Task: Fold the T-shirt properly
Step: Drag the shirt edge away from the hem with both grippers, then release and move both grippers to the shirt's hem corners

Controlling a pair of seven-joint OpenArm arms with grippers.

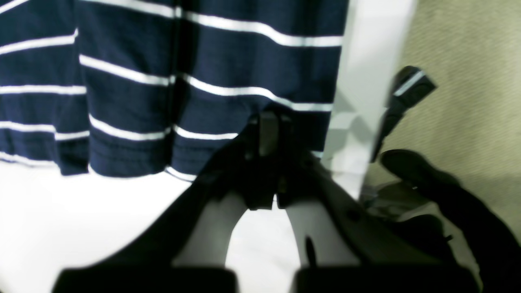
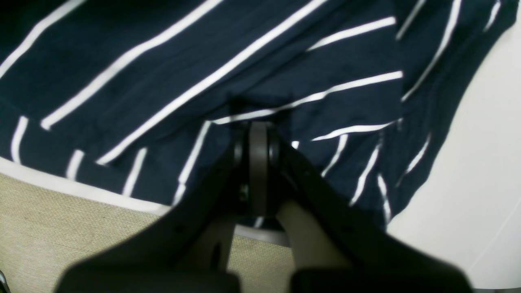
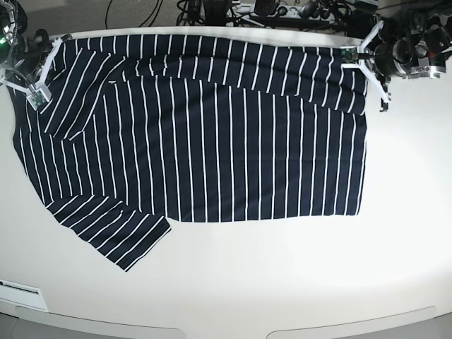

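Note:
The T-shirt, dark navy with thin white stripes, lies spread across the white table. One sleeve sticks out at the front left. My left gripper is shut on the shirt's hem near the table's edge. In the base view it sits at the shirt's far right corner. My right gripper is shut on a bunched fold of the shirt. In the base view it sits at the far left corner.
Beige carpet floor shows past the table's edge in both wrist views. Cables and dark equipment lie behind the far edge. Bare table surface runs along the front and right of the shirt.

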